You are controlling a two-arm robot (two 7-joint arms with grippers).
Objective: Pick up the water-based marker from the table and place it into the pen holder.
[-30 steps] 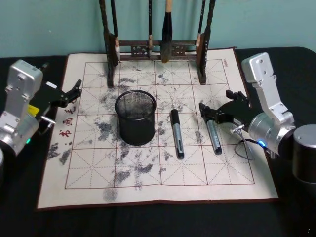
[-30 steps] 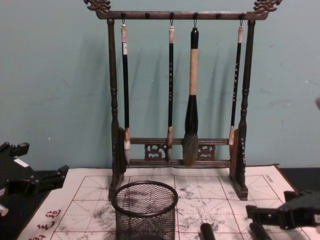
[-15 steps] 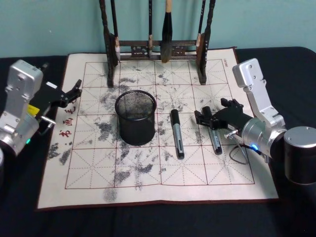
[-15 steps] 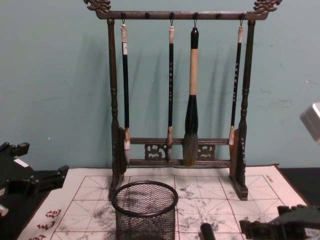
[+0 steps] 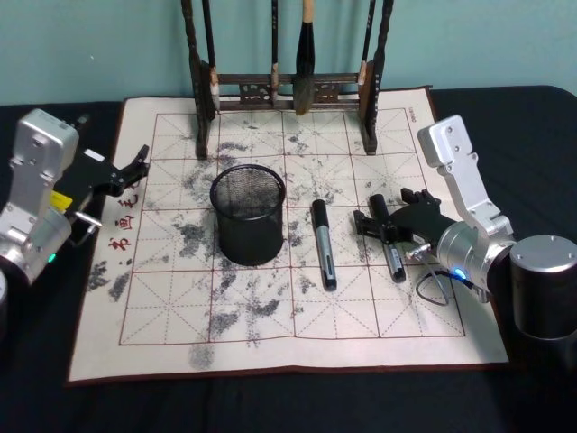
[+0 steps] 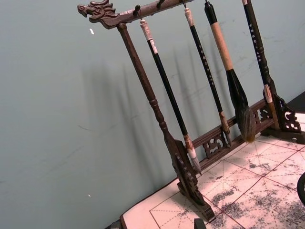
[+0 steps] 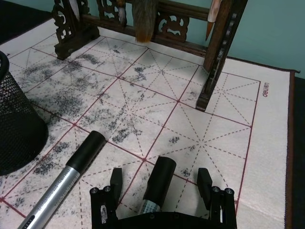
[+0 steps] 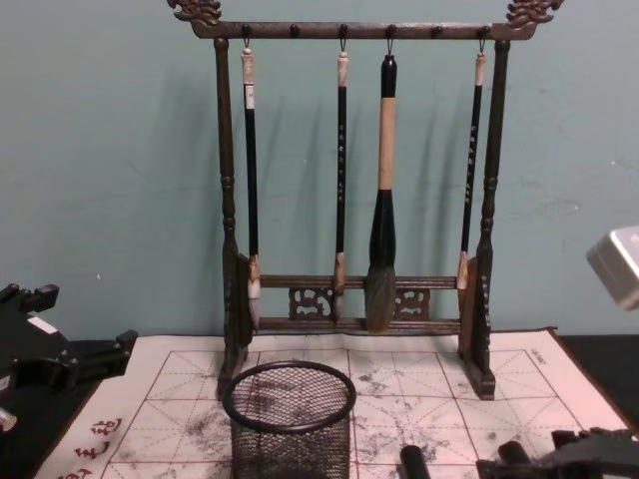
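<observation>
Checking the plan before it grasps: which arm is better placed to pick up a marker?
Right. The right claw, open, straddles the right-hand marker, one finger either side. The left claw sits at the mat's left edge, with the pen holder between it and that marker.

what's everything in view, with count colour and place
dark tabletop: one, black, under everything
white felt calligraphy mat: one, red grid, grey smudges, on the tabletop
round wire-mesh pen holder: one, black, mat centre-left
silver black-capped markers: two, lying on the mat; one right of the holder, the other farther right
tall wooden brush rack: one, dark brown, mat's far edge
hanging calligraphy brushes: four, three thin dark, one thick with tan shaft, on the rack
left pincer: black, open, mat's left edge
right pincer: black, open, straddling the farther marker's cap
</observation>
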